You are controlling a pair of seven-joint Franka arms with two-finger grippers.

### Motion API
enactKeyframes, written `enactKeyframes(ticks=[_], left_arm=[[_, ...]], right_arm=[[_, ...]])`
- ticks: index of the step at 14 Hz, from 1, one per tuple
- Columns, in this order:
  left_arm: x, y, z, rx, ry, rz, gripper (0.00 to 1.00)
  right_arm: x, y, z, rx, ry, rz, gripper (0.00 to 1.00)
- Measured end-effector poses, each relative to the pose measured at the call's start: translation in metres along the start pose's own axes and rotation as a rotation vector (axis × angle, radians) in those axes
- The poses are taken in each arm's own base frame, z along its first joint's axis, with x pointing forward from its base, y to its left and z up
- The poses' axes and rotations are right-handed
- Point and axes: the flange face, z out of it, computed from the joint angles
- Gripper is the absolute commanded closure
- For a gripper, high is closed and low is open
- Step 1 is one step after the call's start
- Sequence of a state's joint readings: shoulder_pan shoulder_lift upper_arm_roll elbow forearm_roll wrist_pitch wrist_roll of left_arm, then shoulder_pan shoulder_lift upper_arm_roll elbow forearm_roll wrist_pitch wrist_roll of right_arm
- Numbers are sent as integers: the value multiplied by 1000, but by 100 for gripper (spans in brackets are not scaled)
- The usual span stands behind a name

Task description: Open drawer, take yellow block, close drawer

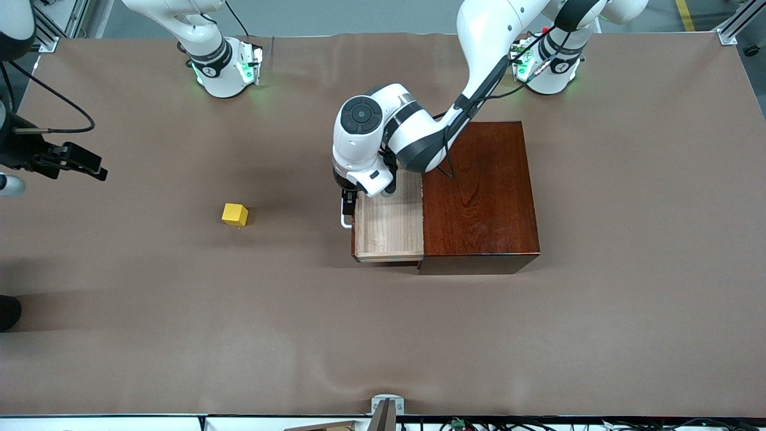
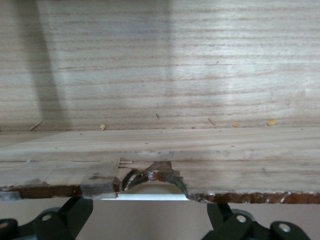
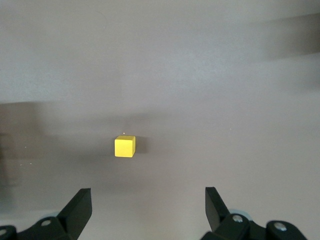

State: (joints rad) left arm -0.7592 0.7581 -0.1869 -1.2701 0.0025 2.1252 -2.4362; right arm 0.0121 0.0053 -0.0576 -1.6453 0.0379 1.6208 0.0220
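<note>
Drawer pulled out of its cabinet, left gripper at the handle with fingers spread, while yellow block sits on the table toward the right arm's end, under the wide-open right gripper.

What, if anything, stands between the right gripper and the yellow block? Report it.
Nothing visible does. The yellow block sits alone on bare table, toward the right arm's end. The right gripper has open fingers and an unobstructed view of it. The left gripper is apart at the drawer handle.
</note>
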Motion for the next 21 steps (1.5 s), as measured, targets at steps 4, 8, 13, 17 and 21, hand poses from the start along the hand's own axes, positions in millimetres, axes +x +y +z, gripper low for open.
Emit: enactKeyframes(ticks=[4, 8, 13, 17, 21], left_arm=[[17, 9, -6, 22, 94, -36, 0], [29, 13, -10, 48, 166, -51, 0], [66, 25, -2, 68, 337, -122, 0], [93, 35, -2, 58, 444, -160, 0], [95, 36, -5, 54, 456, -168, 0]], right_arm=[[0, 7, -3, -3, 6, 16, 0], [0, 7, -4, -4, 10, 16, 0], [0, 7, -4, -7, 10, 17, 0], [0, 7, -4, -8, 10, 17, 0], [0, 7, -4, -8, 8, 16, 0]])
